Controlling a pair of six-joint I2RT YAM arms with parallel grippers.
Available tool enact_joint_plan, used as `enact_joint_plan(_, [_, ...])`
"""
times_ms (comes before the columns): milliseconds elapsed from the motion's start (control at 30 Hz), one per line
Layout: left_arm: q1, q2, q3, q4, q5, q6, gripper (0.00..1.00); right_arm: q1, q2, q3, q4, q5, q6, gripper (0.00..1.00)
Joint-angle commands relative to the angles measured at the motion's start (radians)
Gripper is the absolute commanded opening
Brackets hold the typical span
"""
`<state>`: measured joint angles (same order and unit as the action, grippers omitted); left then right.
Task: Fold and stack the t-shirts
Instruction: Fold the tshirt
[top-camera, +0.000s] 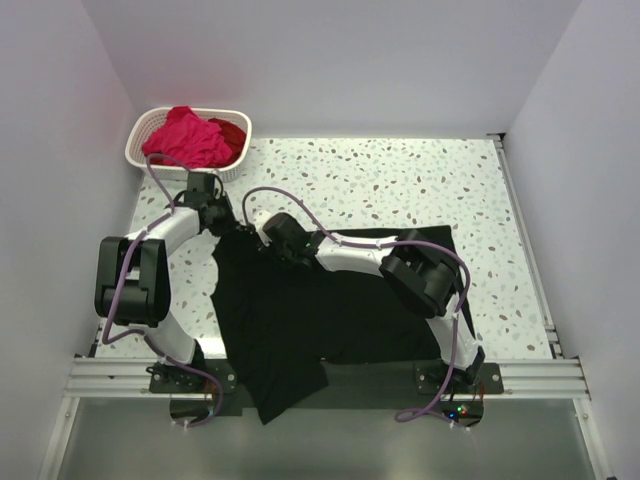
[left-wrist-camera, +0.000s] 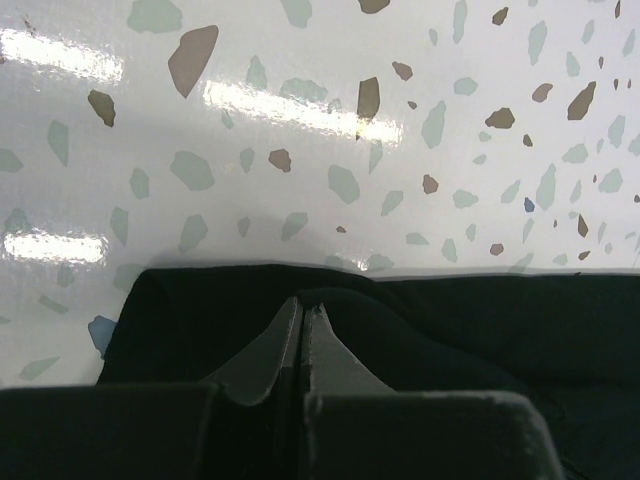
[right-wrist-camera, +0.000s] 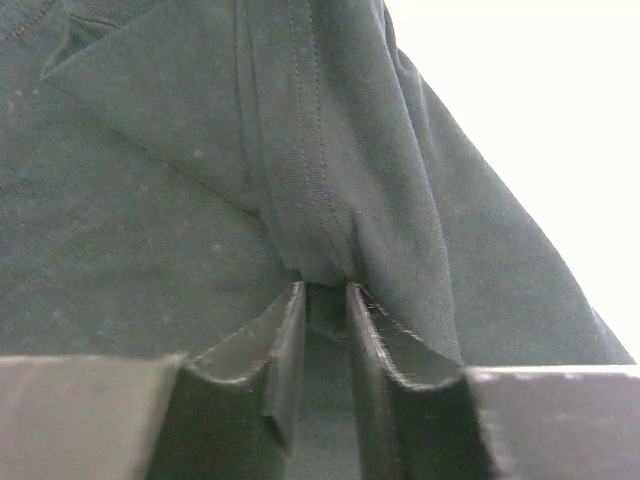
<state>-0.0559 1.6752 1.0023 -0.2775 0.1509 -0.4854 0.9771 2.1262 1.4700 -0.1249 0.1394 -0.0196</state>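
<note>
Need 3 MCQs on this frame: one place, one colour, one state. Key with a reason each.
1. Where on the table does the basket stand? A far-left corner; B near-right corner; C centre.
2. What colour is the shirt spread on the table? A pink; B white; C black.
3. The right gripper is: A open over bare table; B closing on a fold of the shirt; C shut on the basket rim.
Key: 1 A, the top view shows it at the far-left corner. 2 C, the spread cloth is black in every view. 3 B, the right wrist view shows cloth between its still parted fingers.
</note>
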Motion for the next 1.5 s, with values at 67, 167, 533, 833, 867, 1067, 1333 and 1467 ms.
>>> enact_joint_plan(67, [-0.005,-0.015,0.019,0.035,-0.011,0.025,0.0,0.005,-0.003,-0.01,0.022,0.002,0.003,0.21])
enact_joint_plan(167, [-0.005,-0.028,0.019,0.032,-0.019,0.027,0.0,0.005,-0.023,-0.01,0.018,-0.001,0.004,0.07])
enact_joint_plan(533, [-0.022,-0.207,-0.046,-0.048,-0.079,-0.013,0.0,0.005,-0.184,-0.04,-0.076,-0.104,0.01,0.0])
enact_joint_plan(833, [-0.068,-0.491,-0.246,-0.141,-0.073,-0.105,0.0,0.003,-0.305,-0.114,-0.193,-0.254,0.047,0.0])
enact_joint_plan(867, [-0.07,-0.514,-0.261,-0.161,-0.071,-0.114,0.0,0.003,-0.316,-0.129,-0.209,-0.264,0.049,0.0])
enact_joint_plan(1067, [-0.101,-0.684,-0.375,-0.218,-0.041,-0.2,0.0,0.005,-0.364,-0.174,-0.274,-0.302,0.027,0.0])
enact_joint_plan(1333, [-0.136,-0.767,-0.496,-0.272,-0.01,-0.291,0.0,0.005,-0.379,-0.226,-0.275,-0.353,-0.005,0.0])
enact_joint_plan(1467, [-0.137,-0.784,-0.507,-0.318,-0.033,-0.303,0.0,0.005,-0.368,-0.232,-0.269,-0.356,-0.016,0.0])
